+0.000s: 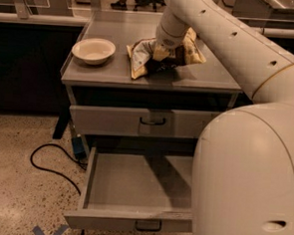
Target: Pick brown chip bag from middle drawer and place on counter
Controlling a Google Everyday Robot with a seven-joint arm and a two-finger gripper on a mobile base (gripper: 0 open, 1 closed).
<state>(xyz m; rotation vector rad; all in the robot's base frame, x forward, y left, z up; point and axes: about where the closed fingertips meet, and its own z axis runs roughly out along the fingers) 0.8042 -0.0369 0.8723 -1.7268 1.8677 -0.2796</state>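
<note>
In the camera view, the counter [115, 70] is seen from above and in front. The brown chip bag [140, 57] lies crumpled on it, toward the twelve o'clock part of the top. The gripper [163, 49] is set down onto the middle of the bag, at the end of the white arm [226, 39], which reaches in from three o'clock. The claw is covered by the wrist, so it cannot be told whether it is spread or pinching the bag. A cream bowl [93, 50] stands on the counter at nine o'clock of the bag, apart from it.

Below the counter's front edge, a closed drawer [112, 121] with a dark handle [152, 122] is seen. At six o'clock of that, the middle drawer [133, 181] is pulled out, its grey floor bare. Its right end is hidden by the robot's body [248, 180]. A black cable [49, 163] is looped on the speckled floor at nine o'clock of the drawer.
</note>
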